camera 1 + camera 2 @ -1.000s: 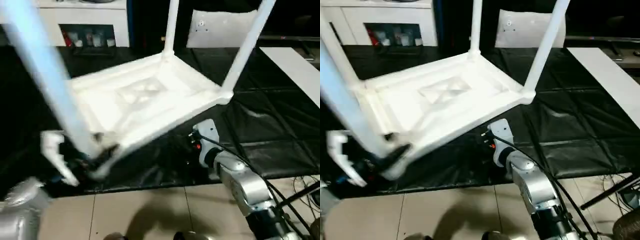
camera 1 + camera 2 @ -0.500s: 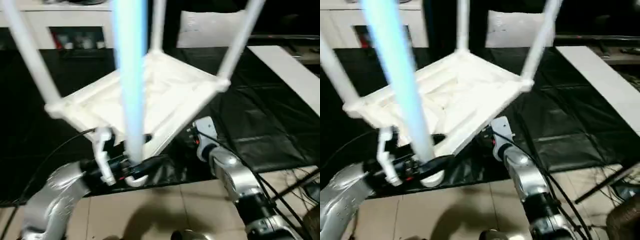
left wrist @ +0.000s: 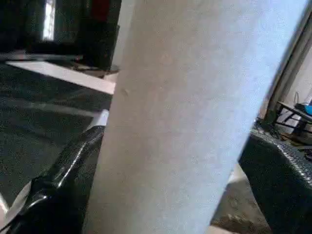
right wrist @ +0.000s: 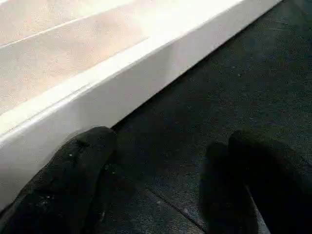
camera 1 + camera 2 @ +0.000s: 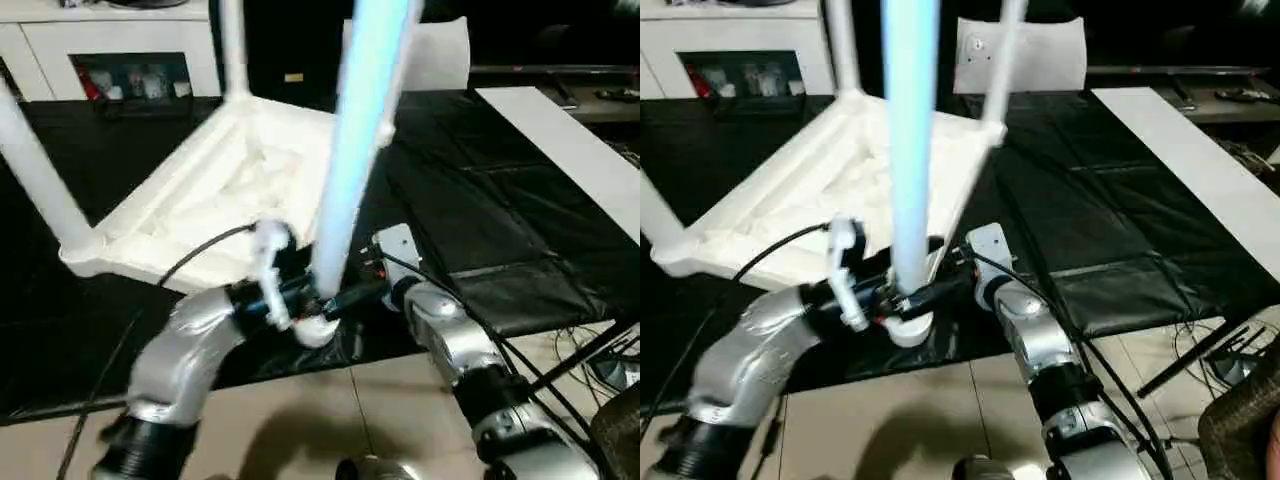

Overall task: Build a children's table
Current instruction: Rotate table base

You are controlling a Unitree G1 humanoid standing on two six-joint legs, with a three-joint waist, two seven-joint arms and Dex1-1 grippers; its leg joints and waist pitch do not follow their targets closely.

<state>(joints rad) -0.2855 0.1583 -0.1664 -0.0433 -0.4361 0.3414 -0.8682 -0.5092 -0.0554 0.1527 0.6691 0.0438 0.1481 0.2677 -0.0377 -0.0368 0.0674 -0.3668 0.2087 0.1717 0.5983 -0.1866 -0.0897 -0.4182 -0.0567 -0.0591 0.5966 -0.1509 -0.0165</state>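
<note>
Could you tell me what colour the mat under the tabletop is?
Black; the mat shows best in the right eye view.

Smooth white plastic tabletop [image 5: 210, 190]; matt white tube leg [image 3: 195, 117]; glossy black fingers [image 3: 63, 180]; wrinkled black table sheeting [image 5: 480, 230].

Setting: indoor robot test area, lab or demo room in character rather than a lived-in home. Evidence: pale tiled floor [image 5: 910, 420]; work table covered by black matting [image 5: 480, 200] with fold creases; white cabinet [image 5: 130, 50] with glass doors along the far wall, small items on its shelf; flat white board [image 5: 1200, 170] lying on the matting; loose cables and a black stand foot [image 5: 1200, 355] on the tiles; dark unlit background.
</note>
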